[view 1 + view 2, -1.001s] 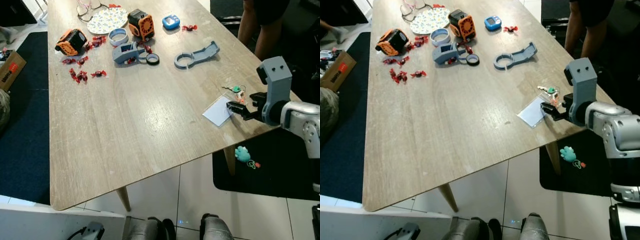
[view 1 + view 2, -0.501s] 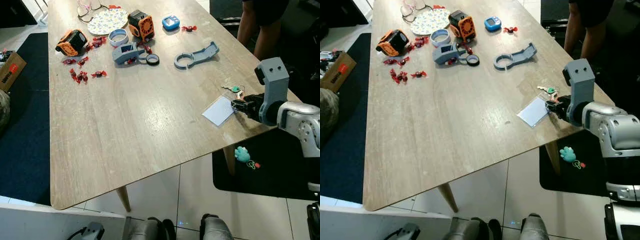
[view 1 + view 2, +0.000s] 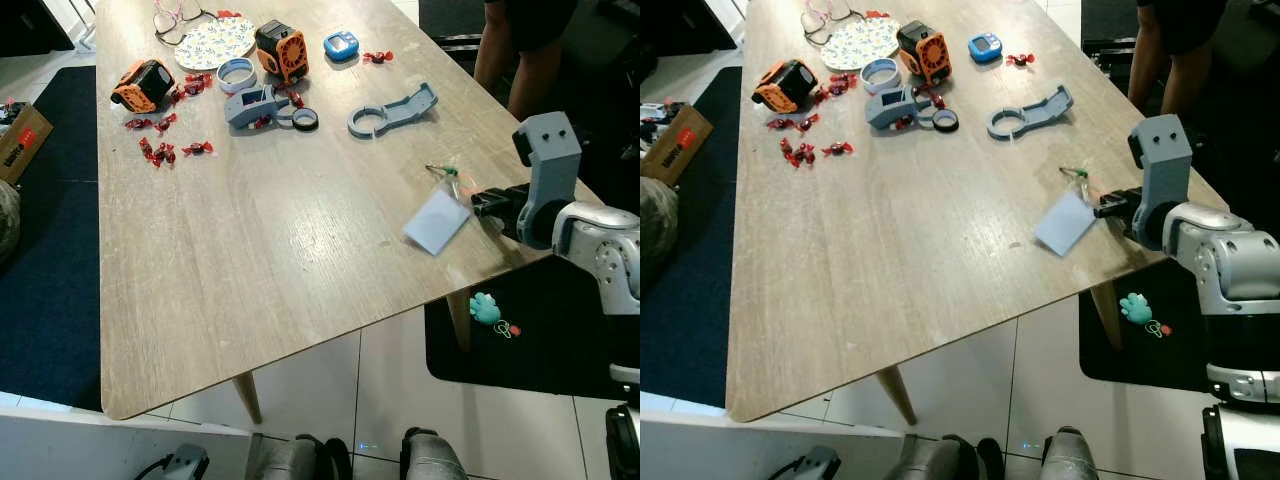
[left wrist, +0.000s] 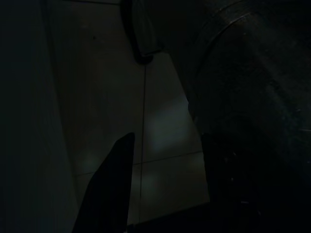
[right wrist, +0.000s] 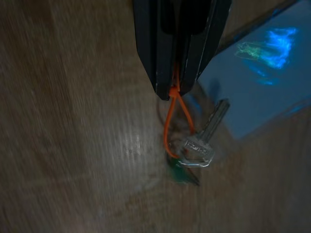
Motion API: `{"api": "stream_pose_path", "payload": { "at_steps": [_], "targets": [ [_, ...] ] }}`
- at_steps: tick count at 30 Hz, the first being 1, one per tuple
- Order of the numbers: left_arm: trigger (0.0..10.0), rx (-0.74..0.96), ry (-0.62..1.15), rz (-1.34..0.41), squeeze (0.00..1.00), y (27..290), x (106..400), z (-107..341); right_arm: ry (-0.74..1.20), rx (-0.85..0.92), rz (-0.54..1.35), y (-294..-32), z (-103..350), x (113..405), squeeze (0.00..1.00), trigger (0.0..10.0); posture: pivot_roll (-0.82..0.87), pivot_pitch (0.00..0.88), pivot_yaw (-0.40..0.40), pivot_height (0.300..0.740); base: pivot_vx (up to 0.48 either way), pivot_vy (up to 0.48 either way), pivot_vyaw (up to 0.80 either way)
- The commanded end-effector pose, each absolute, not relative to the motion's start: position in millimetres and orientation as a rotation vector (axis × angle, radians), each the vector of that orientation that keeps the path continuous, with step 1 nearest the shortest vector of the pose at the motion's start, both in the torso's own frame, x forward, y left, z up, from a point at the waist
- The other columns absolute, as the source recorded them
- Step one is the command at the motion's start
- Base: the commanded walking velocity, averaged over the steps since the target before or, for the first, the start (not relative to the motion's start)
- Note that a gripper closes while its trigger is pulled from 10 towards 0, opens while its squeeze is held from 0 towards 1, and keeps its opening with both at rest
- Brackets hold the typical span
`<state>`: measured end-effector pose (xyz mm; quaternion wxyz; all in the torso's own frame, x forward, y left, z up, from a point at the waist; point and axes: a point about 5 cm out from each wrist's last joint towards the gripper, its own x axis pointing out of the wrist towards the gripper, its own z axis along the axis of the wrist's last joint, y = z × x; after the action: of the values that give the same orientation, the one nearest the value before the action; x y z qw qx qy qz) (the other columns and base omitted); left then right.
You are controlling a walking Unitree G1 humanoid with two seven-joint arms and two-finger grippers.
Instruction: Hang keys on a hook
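Right end effector (image 5: 176, 90) pinched shut on keys' (image 5: 197, 145) thin orange loop (image 5: 169, 124), bunch dangling at 6 o'clock; light, floppy, likely swings — loop's the grip.

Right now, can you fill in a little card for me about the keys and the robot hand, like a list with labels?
keys: silver key and green-topped key on an orange loop
right hand: fingers shut on the orange loop
card: pale blue card, beside the keys
table: wooden; keys near its right edge
left hand: hangs idle over the dark floor
person: stands past the table's far right corner
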<state>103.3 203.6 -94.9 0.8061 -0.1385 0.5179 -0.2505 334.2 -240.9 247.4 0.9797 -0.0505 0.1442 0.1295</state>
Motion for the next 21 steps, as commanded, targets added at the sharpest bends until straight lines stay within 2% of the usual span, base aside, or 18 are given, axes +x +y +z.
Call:
{"api": "stream_pose_path", "payload": {
  "at_steps": [1, 4, 6, 18, 21],
  "targets": [
    [10.0, -0.332, 1.164, -0.571, 0.00, 198.8, 87.3, -98.9, 0.266, -0.077, 0.299, -236.0, 247.8, 332.5, 0.00, 0.0, -0.19, 0.234, 0.193, 0.740, 0.000, 0.000, 0.00],
    [10.0, -0.330, 1.161, -0.569, 0.00, 198.9, 88.7, -98.7, 0.178, 0.015, 0.355, -231.5, 259.5, 331.0, 0.00, 0.0, -0.19, 0.228, 0.194, 0.740, 0.000, 0.000, 0.00],
    [10.0, -0.328, 1.158, -0.567, 0.00, 198.7, 91.2, -98.3, 0.032, 0.140, 0.434, -226.5, 276.9, 326.9, 0.00, 0.0, -0.19, 0.221, 0.196, 0.740, 0.000, 0.000, 0.00],
    [10.0, -0.328, 1.127, -0.564, 0.00, 195.3, 102.6, -96.4, -0.208, 0.328, 0.449, -221.5, 292.0, 323.7, 0.00, 0.0, -0.19, 0.186, 0.195, 0.740, 0.000, 0.000, 0.00],
    [10.0, -0.368, 1.065, -0.511, 0.00, 195.5, 116.6, -92.7, -0.305, 0.460, 0.482, -218.6, 299.2, 321.8, 0.00, 0.0, -0.19, 0.171, 0.187, 0.740, 0.000, 0.000, 0.00]
  ]
}}
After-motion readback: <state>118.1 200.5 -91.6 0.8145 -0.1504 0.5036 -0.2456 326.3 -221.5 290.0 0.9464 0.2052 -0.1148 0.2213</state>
